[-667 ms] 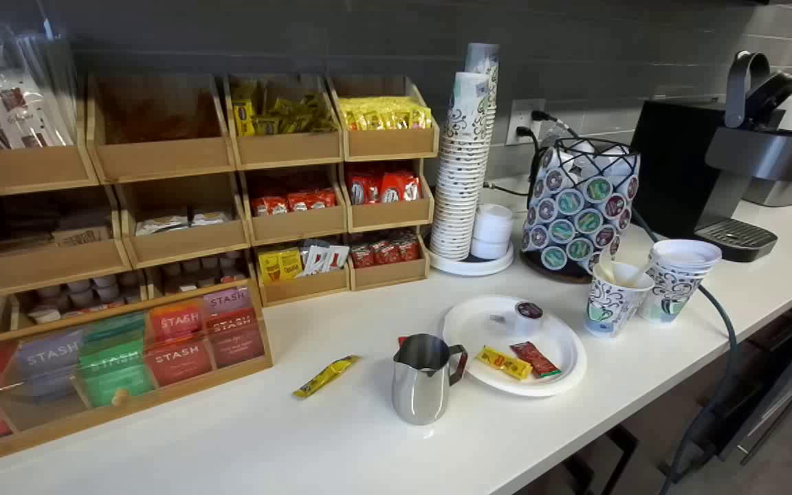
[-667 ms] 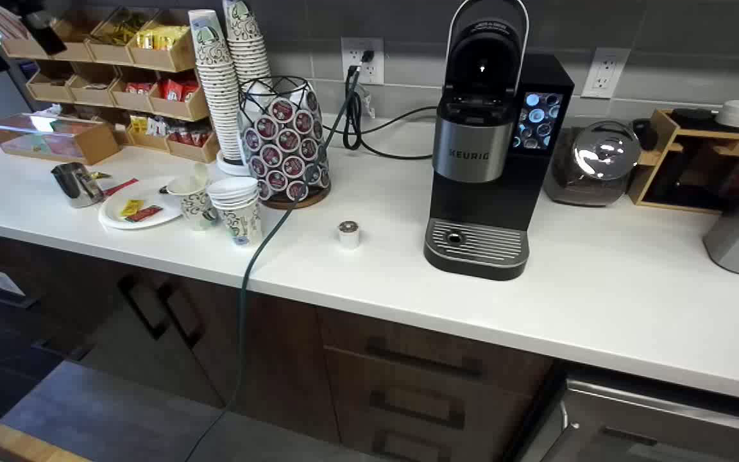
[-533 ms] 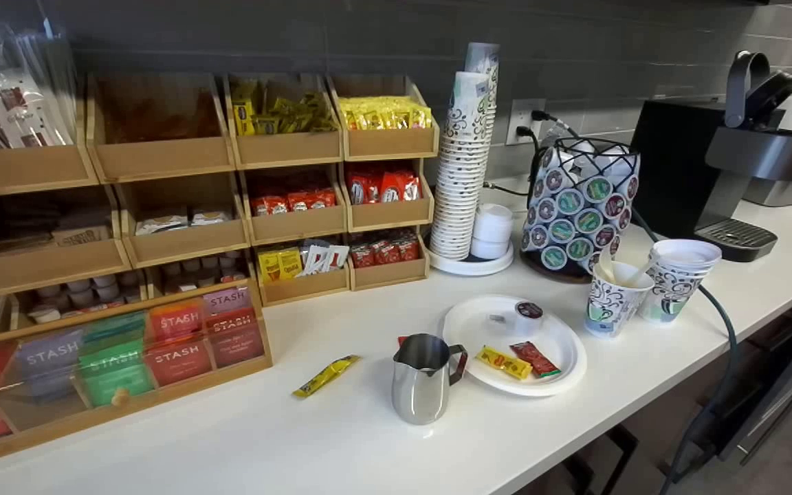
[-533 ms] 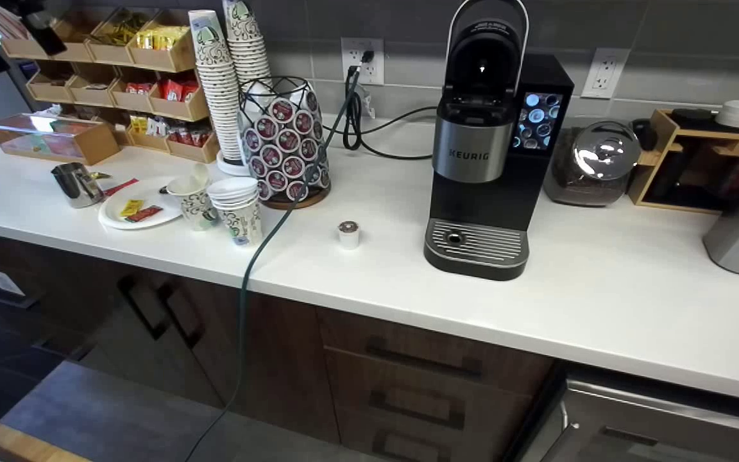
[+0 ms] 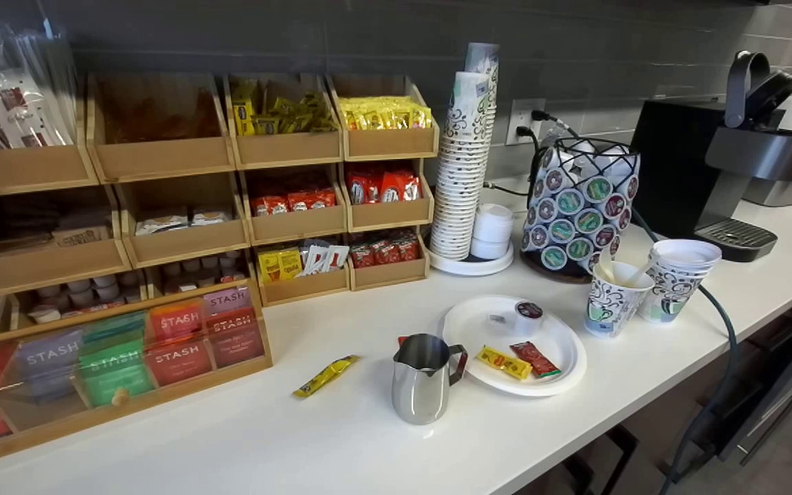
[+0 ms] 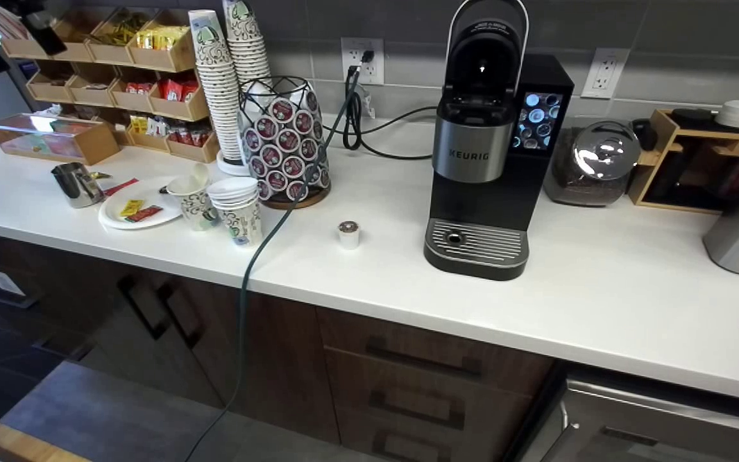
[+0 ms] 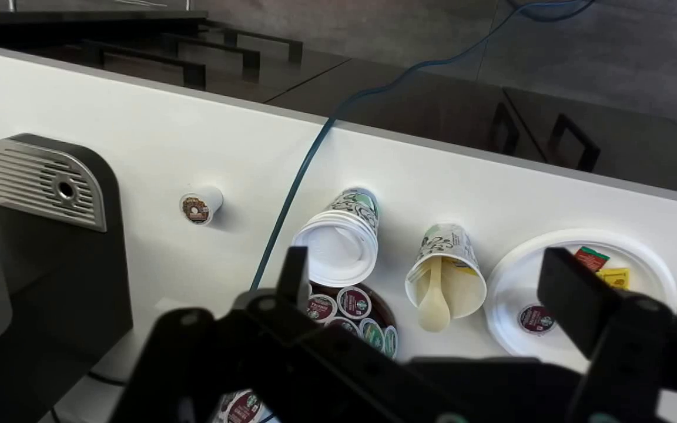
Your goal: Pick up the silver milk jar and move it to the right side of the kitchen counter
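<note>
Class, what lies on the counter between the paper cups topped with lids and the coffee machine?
A cord, then a single coffee pod; the wrist view shows both.

In the wrist view we note the gripper, jaws wide apart, counter beyond, lidded cup and a second cup with spoon seen between, plate partly masked by one jaw.
</note>
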